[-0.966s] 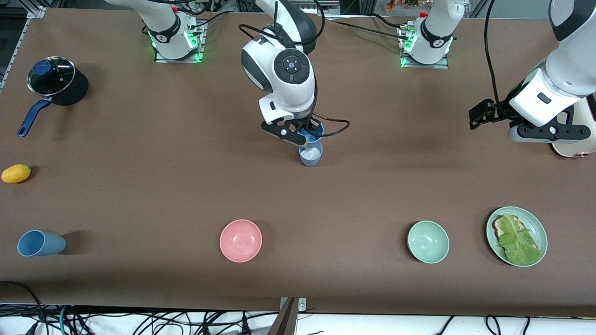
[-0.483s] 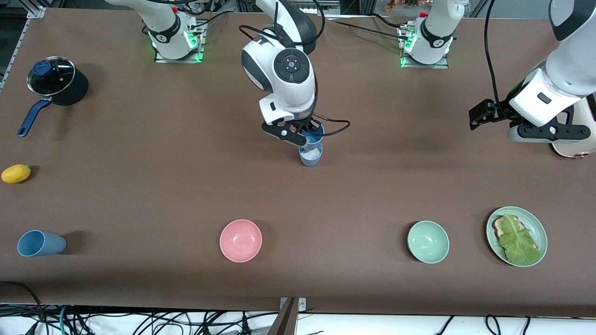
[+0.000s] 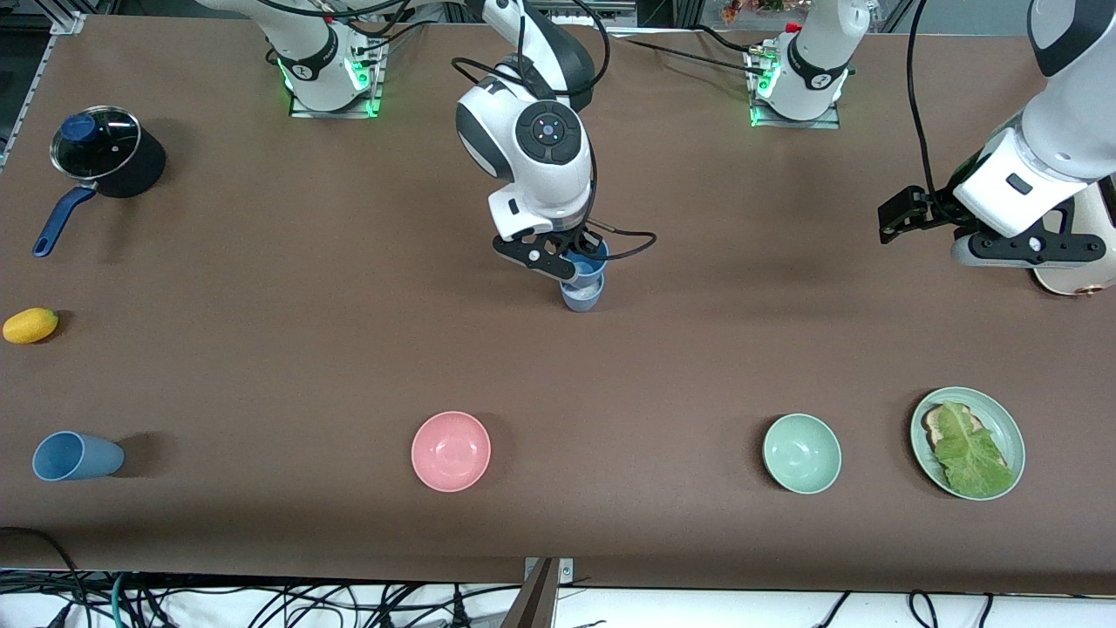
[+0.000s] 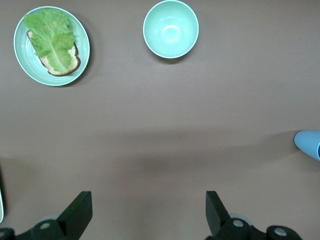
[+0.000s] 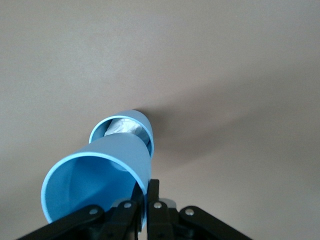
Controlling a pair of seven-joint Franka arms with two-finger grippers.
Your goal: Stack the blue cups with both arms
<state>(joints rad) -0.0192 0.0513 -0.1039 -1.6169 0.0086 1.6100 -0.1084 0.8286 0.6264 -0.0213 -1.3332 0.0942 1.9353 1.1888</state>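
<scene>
So at this point the stacking was partway there, I'd say. The right gripper (image 3: 577, 264) had its jaws clamped on the rim of 1 blue cup (image 3: 589, 262), and that held cup was over the paler standing cup (image 3: 581, 296) near the middle of the surface. In the right wrist view the held cup (image 5: 100, 175) looked tilted, its base pointing at the mouth of the standing cup (image 5: 127, 131), which seemed to have something white in it. I couldn't tell if the base was already inside or just at the rim, so I'd call it not yet seated.

A 3rd cup (image 3: 74, 456) lay on its side well apart from the standing cup, toward the right arm's end and nearer the camera. It looked untouched, so that one was left to do.

The left gripper (image 3: 911, 216) was waiting up over the left arm's end of the surface, well apart from the standing cup, jaws wide apart and empty (image 4: 145, 212).

My guess at what remained: seat the held cup, let go, then fetch the lying one. The pink bowl (image 3: 451, 451) and green bowl (image 3: 802, 453) sat nearer the camera than the standing cup, well out of the way.
</scene>
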